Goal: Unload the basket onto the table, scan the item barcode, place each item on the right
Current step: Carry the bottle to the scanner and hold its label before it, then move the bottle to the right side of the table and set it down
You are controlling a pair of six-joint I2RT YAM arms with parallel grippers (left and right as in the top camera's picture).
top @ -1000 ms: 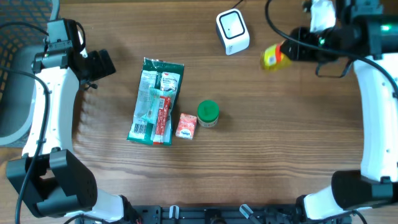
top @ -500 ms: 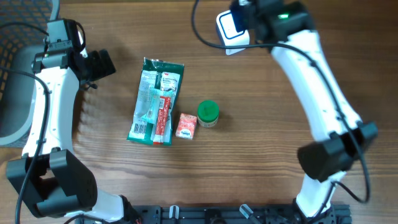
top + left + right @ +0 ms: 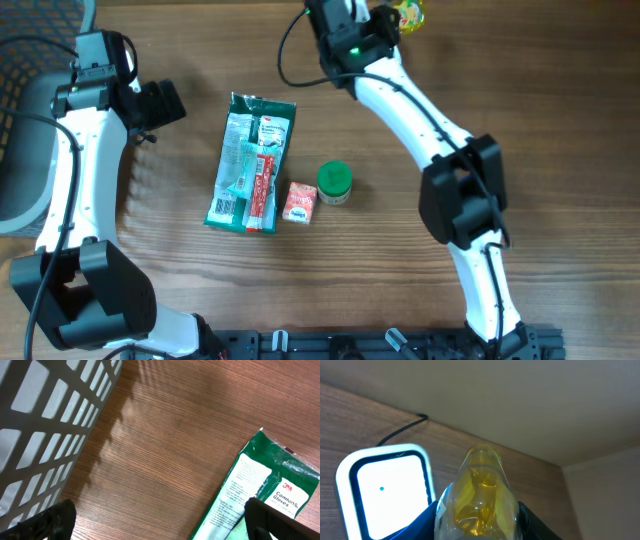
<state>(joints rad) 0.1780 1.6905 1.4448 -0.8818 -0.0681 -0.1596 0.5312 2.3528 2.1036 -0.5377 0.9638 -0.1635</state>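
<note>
Right wrist: right pincer (image 3: 475, 525) clamps yellow bottle (image 3: 479, 487) beside scanner (image 3: 385, 490); left pincer (image 3: 160, 522) gapes wide, empty.

Mock shop checkout on a lab table (image 3: 560, 150): barcode scanner (image 3: 385, 492), packaged gloves (image 3: 248, 160), mesh basket (image 3: 25, 70) at its left edge

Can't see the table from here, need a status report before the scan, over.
Left claw open, empty, by gloves pack. Right claw shut on yellow bottle, beside scanner. Scanner face unobstructed.
</note>
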